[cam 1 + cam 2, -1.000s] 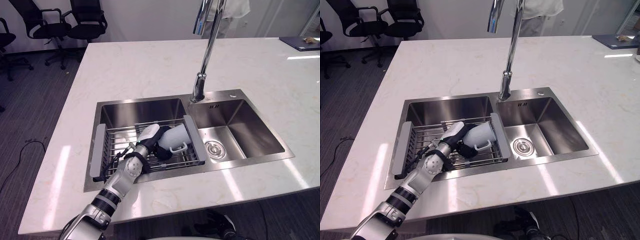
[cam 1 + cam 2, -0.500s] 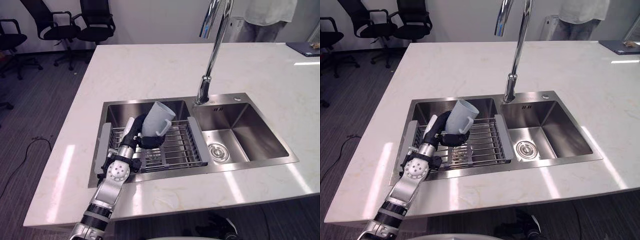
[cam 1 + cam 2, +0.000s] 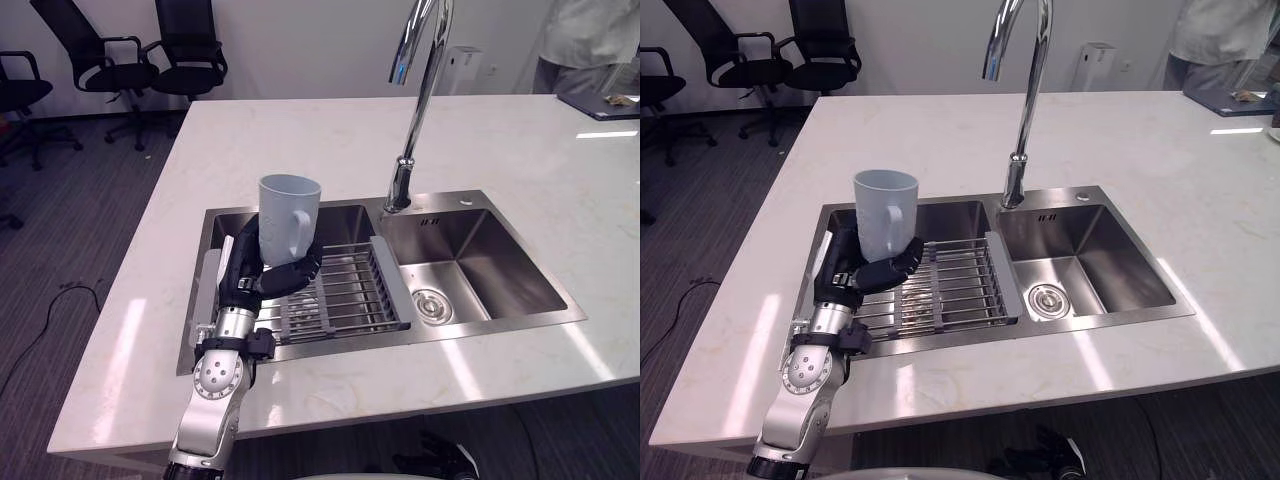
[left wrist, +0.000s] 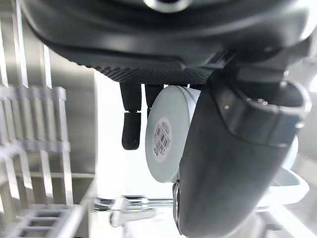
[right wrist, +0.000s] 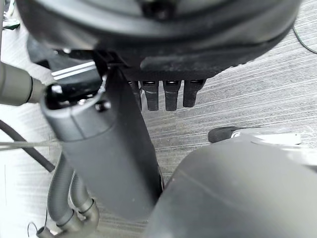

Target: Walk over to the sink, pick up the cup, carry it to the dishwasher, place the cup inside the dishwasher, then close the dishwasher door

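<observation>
Left eye view: my left hand [image 3: 262, 272] is wrapped round the base of a pale mug [image 3: 288, 215]. It holds the mug upright, mouth up, above the drying rack [image 3: 345, 295] in the left basin of the sink [image 3: 480, 322], near the worktop's [image 3: 300, 140] front edge.

Right eye view: the mug's handle faces that front edge.

Left wrist view: my fingers [image 4: 131, 130] and thumb clamp the mug's bottom.

Right wrist view: my right hand [image 5: 173, 29] hangs over grey floor. It is open.
</observation>
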